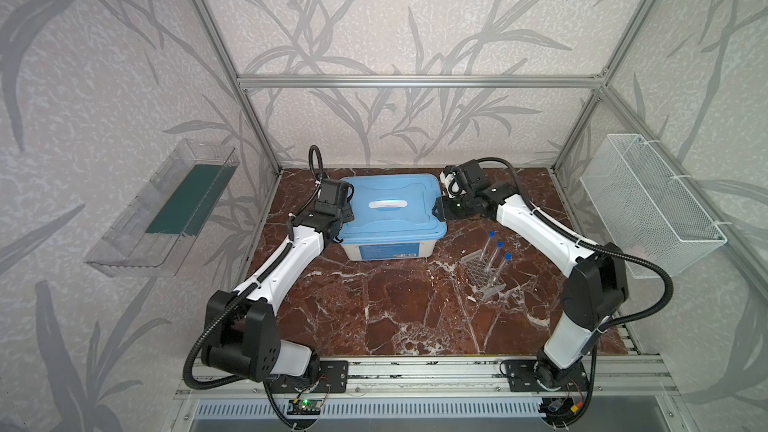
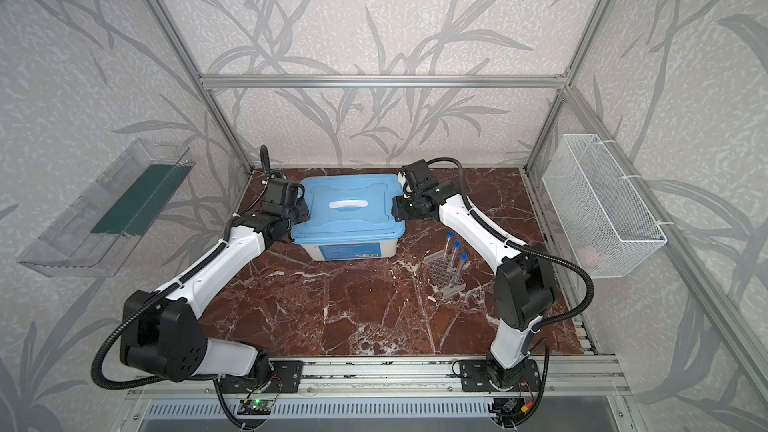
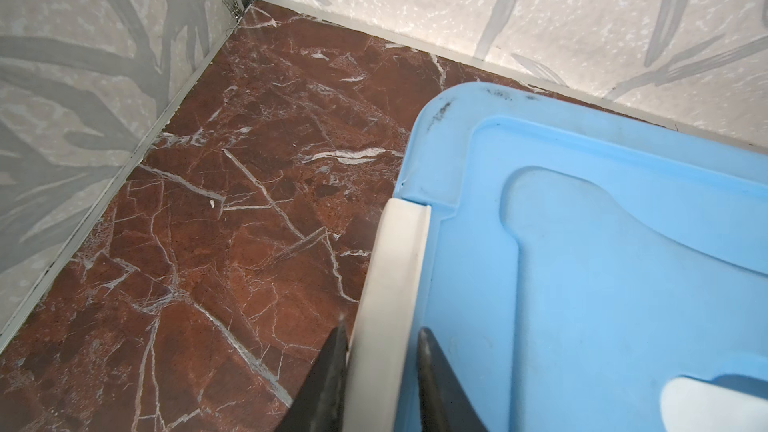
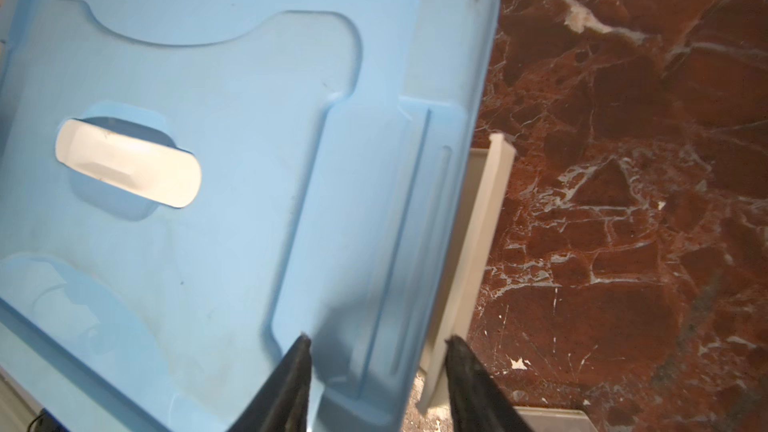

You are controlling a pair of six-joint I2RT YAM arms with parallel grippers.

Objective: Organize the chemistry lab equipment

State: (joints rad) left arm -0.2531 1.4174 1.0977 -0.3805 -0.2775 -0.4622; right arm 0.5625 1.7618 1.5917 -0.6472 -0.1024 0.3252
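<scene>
Jaws on our left gripper (image 3: 380, 330) pinch the tub's (image 1: 386, 249) white latch (image 3: 399, 251); our right gripper's (image 4: 379, 338) jaws stand spread astride the opposite latch (image 4: 486, 222).

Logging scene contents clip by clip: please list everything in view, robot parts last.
storage tub: one, white plastic, light blue lid, table's back centre.
lid handle: one, white, lid centre.
latches: two, white plastic; left latch and right latch at tub's ends.
tube rack: one, clear many-holed plastic, front-right of tub.
test tubes: three, clear with blue caps, leaning in tube rack.
wall bin: one, clear plastic, dark green insert, left wall.
wire basket: one, white mesh, right wall.
table: one, red-brown marbled.
left gripper: black, clamped on left latch.
right gripper: black, open astride lid edge and right latch.
</scene>
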